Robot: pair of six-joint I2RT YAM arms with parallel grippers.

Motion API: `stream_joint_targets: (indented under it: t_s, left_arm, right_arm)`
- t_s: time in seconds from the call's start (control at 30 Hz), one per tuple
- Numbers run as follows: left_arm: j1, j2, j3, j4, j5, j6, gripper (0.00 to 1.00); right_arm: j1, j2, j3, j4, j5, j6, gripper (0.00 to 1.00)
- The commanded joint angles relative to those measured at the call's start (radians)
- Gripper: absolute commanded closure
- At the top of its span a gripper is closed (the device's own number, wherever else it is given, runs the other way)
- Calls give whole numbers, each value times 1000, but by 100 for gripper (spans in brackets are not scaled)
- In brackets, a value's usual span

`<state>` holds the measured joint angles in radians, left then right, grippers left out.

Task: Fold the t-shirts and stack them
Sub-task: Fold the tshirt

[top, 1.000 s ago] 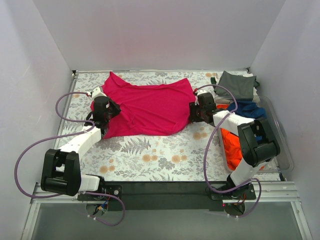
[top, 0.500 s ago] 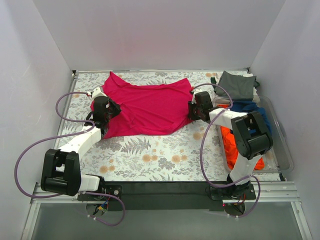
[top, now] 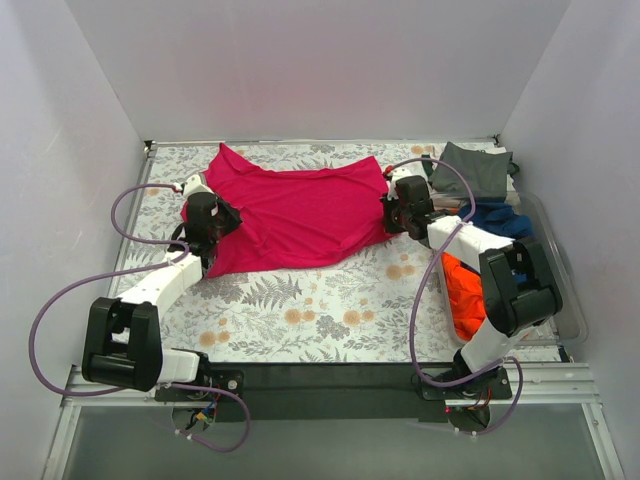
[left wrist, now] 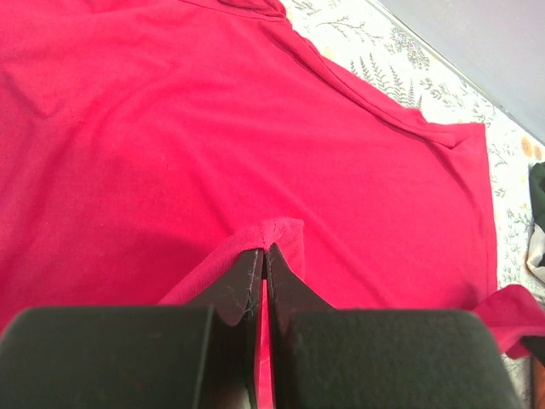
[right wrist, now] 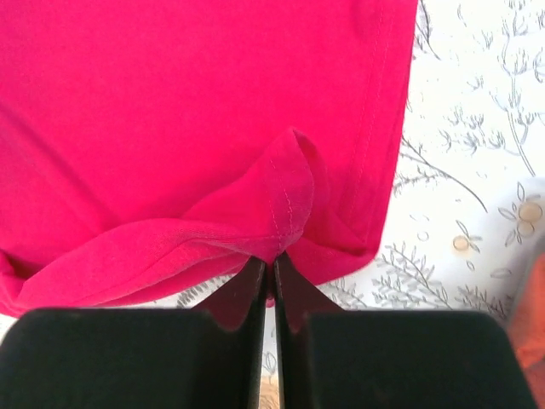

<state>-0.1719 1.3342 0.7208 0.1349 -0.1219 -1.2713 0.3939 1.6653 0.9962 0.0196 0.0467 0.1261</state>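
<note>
honestly, barely started — one in hand, three waiting

so the pink t-shirt is spread out on the far half of the floral tablecloth, mostly flat with a few wrinkles, and no fold is made in it yet as far as i can see. both arms are on it, one at each side.

the left gripper has its jaws pinched right together, with a thin bit of the shirt's edge caught between them; the wrist view shows the fabric rising into a little peak at the tips. the right gripper is the same story: jaws closed tight on a puckered nub of hem at the shirt's right edge, with the tablecloth showing just beside it.

the other three are bunched up at the right side of the table. the grey-green t-shirt sits in the far right corner, the navy t-shirt is just in front of it and touching it, and the orange t-shirt is nearer the arm bases, partly hidden by the right arm, in what looks like a clear tub. none of them looks folded.

my read: we're on the first fold of the first shirt — grips are set, the fold itself isn't done. no stack exists yet, so nearly everything is left to do.
</note>
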Motion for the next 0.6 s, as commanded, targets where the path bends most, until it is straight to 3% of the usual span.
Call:
stream_joint_targets:
  t_s: [0.0,0.2,0.3,0.33,0.43,0.57]
  left_arm:
    - [9,-9,0,2,7,23,100]
    - [11,10,9,-9,19,30,100]
    - [12,8,9,-9,19,33,100]
    - [14,8,9,-12,16,35,100]
    - [12,8,11,-14,11,38,100]
    - [14,10,9,-17,4,39,100]
  right_arm:
    - [5,-33,35,-141,33,-29,99]
    - [13,-70,18,-371,105,-62,99]
    - [13,-87,24,-478,137,-82,85]
    - [13,-94,30,-509,148,-82,74]
    - [13,-125,62,-517,139,-86,61]
    - [13,-112,125,-474,78,-85,57]
